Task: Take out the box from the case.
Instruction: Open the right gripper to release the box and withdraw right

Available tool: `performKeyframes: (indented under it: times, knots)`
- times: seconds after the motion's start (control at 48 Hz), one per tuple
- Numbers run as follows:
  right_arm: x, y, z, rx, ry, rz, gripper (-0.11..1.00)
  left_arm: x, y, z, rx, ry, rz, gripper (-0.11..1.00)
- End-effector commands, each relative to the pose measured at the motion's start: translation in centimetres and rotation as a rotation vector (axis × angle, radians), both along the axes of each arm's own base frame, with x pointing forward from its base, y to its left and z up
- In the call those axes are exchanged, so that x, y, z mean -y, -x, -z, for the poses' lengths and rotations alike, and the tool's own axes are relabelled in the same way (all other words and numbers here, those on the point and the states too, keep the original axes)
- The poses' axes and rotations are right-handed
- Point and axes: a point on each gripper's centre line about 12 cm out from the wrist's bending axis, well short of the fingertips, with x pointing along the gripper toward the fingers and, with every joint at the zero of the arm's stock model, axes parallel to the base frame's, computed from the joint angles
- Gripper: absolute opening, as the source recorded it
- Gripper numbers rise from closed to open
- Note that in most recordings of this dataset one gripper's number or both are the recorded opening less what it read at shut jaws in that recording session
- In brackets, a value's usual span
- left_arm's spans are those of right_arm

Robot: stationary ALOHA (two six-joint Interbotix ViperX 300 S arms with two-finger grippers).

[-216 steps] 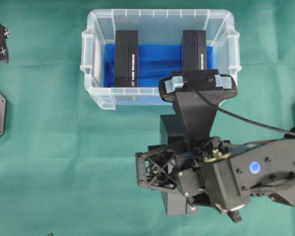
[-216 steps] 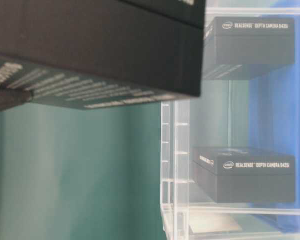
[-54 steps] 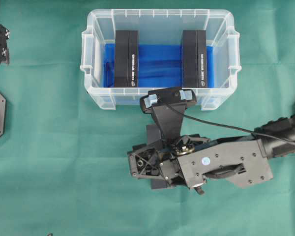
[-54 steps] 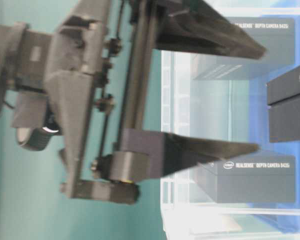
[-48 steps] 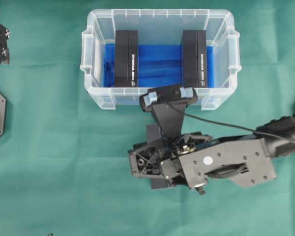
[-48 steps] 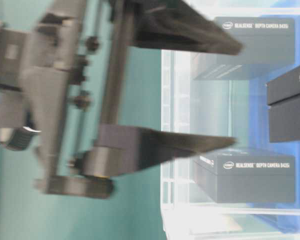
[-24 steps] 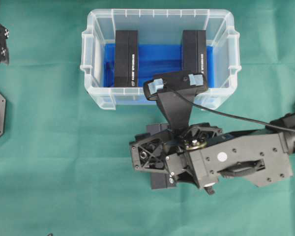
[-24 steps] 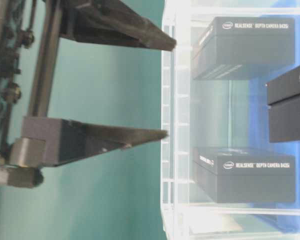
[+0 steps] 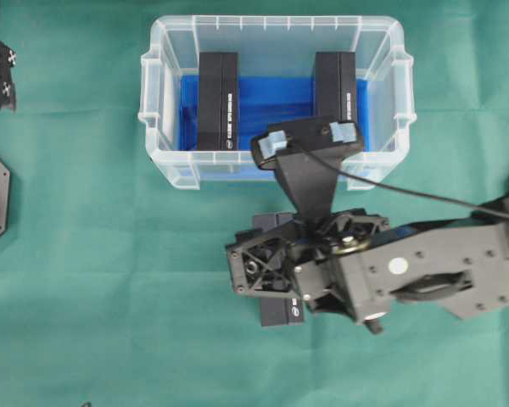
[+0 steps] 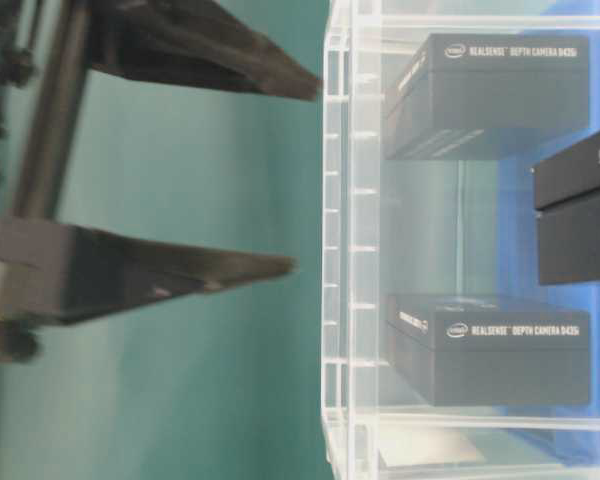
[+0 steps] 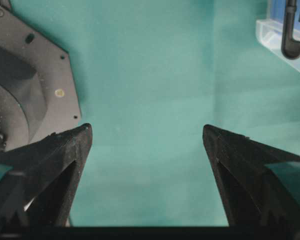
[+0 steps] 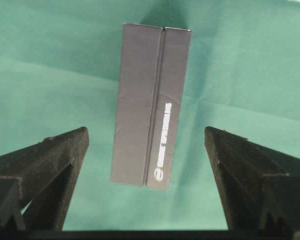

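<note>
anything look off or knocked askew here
Nothing stands out. Two black boxes stand on edge, parallel, inside the case. A third box lies on the green cloth outside it, undamaged, beneath the open right gripper.

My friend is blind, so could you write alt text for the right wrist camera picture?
A dark box lies on green cloth, seen from above, between the spread open fingers of the right gripper, which do not touch it.
</note>
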Motion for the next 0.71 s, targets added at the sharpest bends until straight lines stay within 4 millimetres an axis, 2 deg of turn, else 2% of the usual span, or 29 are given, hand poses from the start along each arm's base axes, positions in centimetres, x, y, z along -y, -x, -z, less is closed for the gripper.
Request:
performKeyframes:
  times: [0.0, 0.271, 0.688]
  knots:
    - [-0.2, 1.5, -2.2, 0.029, -0.023, -0.01, 0.91, 0.0, 0.0, -0.5, 0.016, -0.009, 0.001, 0.91]
    - [-0.7, 5.5, -1.6, -0.037, -0.067, -0.024, 0.91, 0.0, 0.0, -0.5, 0.018, -0.008, 0.001, 0.91]
    - [-0.5, 15.1, -1.5, -0.052, -0.106, -0.012, 0.91, 0.0, -0.3, -0.6, 0.041, -0.012, 0.005, 0.91]
